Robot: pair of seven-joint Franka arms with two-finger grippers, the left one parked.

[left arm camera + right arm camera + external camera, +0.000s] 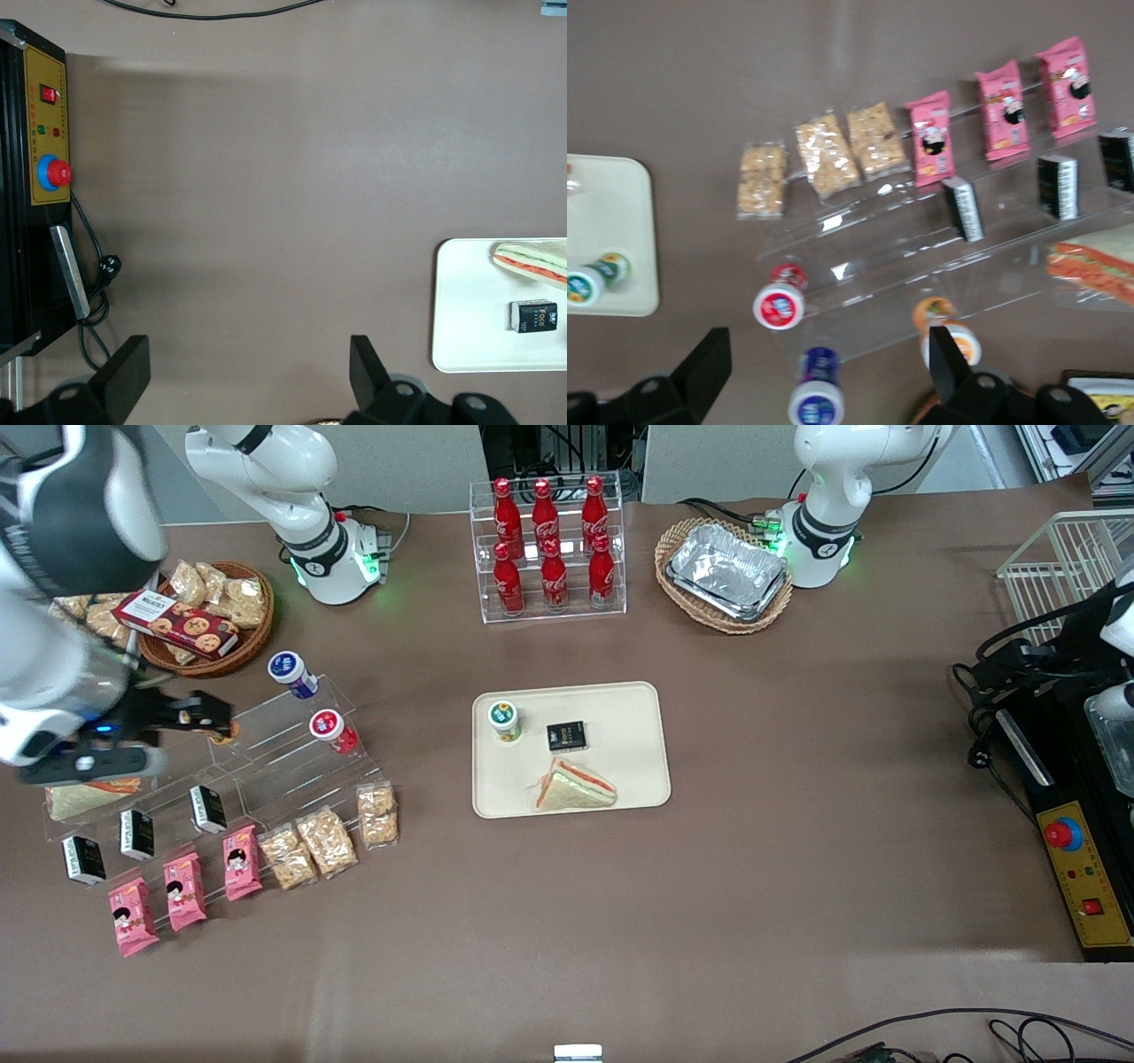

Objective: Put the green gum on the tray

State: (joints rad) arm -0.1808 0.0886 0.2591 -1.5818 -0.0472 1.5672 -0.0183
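Observation:
The green gum [504, 721] stands upright on the cream tray [633, 708], near the tray corner toward the working arm's end; it also shows in the right wrist view [594, 278] on the tray [620, 221]. My right gripper [199, 717] [828, 367] is open and empty. It hovers high above the clear acrylic stand, over the blue-lidded bottle [817, 394], well away from the tray. The orange-lidded bottle [946, 329] sits beside one finger.
On the tray lie a sandwich [574, 786] and a small black box [565, 736]. The acrylic stand [266, 753] holds blue-lidded [292, 673] and red-lidded [332, 731] bottles, black boxes, pink packets and cracker bags. A snack basket [208, 615], cola rack [549, 545] and foil-tray basket [726, 571] stand farther from the front camera.

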